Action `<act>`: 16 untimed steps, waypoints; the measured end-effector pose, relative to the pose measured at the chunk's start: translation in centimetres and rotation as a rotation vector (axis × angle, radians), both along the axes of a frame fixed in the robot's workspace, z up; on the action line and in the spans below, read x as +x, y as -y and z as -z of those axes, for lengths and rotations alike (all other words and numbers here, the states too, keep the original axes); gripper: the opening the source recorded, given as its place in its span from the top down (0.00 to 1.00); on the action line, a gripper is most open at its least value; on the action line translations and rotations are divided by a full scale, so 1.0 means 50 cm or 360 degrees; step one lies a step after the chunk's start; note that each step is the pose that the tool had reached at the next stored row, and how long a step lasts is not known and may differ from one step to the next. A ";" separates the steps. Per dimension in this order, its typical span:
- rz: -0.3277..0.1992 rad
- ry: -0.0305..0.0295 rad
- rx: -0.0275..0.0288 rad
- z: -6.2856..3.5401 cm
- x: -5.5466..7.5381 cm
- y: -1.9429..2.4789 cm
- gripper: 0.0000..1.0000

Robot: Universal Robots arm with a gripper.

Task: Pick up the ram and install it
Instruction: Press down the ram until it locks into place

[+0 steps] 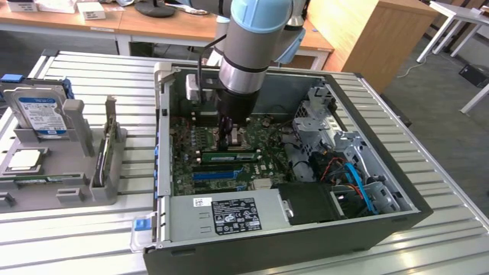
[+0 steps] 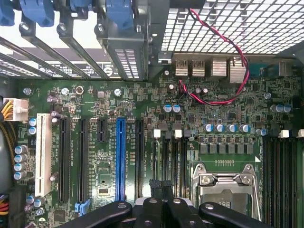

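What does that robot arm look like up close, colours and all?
The arm is a thick silver-grey tube with a light blue cap at its joint. Below it sits a black cylinder section, then a dark gripper with slim black fingers. A black cable runs down beside it, past a small white box.

Pretty standard lab room: slatted metal workbench (image 1: 436, 189) up front, long wooden desk (image 1: 145, 26) running along the 12 o'clock side, a big wooden cabinet (image 1: 367, 34) around 1 o'clock, white table legs (image 1: 458, 34) at 2 o'clock. Grey floor (image 1: 443, 86), even lighting.
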State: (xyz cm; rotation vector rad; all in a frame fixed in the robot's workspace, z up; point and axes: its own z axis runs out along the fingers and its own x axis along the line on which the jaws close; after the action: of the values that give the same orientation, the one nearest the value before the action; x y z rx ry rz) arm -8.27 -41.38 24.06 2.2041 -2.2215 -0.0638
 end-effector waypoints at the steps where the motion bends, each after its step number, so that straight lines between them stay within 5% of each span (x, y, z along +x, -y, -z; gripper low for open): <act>1: 0.0000 -0.00001 -0.00001 0.000 0.000 0.0001 0.89; 16: 0.0000 -0.00002 -0.00004 0.016 0.000 0.0001 0.89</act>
State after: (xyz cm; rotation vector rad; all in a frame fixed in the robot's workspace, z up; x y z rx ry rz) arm -8.28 -41.38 23.27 2.2039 -2.2215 -0.0637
